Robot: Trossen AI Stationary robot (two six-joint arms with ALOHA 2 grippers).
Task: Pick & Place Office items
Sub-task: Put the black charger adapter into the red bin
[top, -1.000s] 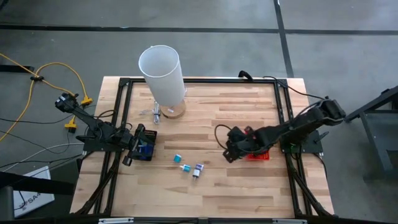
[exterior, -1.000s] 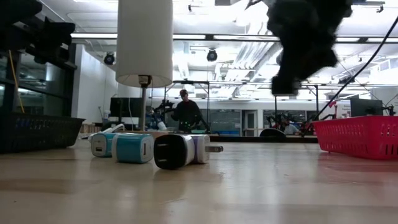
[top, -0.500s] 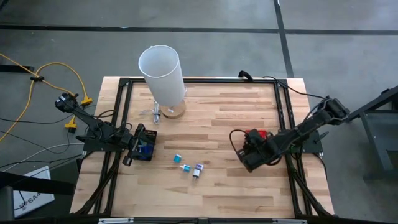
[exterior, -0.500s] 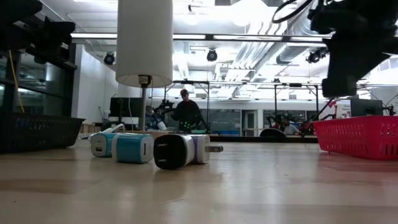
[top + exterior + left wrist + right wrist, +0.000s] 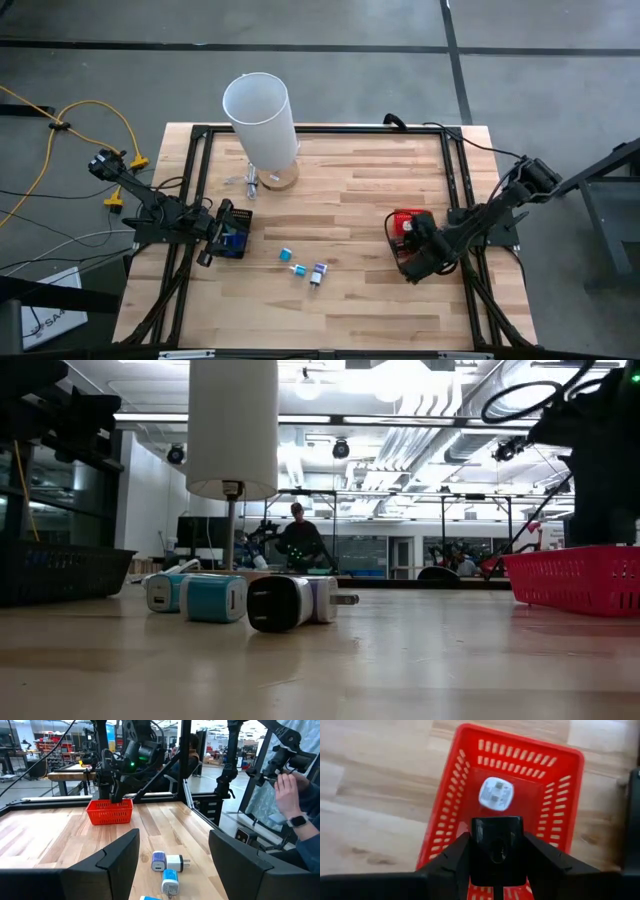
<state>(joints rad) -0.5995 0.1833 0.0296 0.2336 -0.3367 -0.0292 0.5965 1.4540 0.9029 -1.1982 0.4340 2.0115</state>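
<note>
Four, counting the loose office items (image 5: pixel 300 268) in the middle of the table (image 5: pixel 350 310): a teal piece (image 5: pixel 285 255), another teal piece (image 5: pixel 297 270), a black and white piece (image 5: pixel 319 274), and a purple and white piece. Lying close together, well apart from the red basket (image 5: pixel 445 825). Looking across the table from low down, seeing them bunched up, partly hiding each other.

Holding a black piece (image 5: pixel 496 845) tight between the fingers of the right end effector (image 5: pixel 413 265), just above the red basket at the right side of the table. Hiding part of the basket floor behind that black piece. Spotting one white piece (image 5: pixel 495 793) lying inside the basket.

Getting only a dark, cut-off shape of the right arm at the edge of the low view.

Waiting at the left side of the table with the left end effector (image 5: pixel 173 840), fingers (image 5: pixel 120 855) apart and holding nothing. Sitting next to a dark basket (image 5: pixel 60 570) with blue bits inside, too small to tell.

Standing at the far side, a tall white cylinder (image 5: pixel 262 120).

Showing past the table in the left wrist view, a person's hand (image 5: pixel 287 795), partly cut off.
</note>
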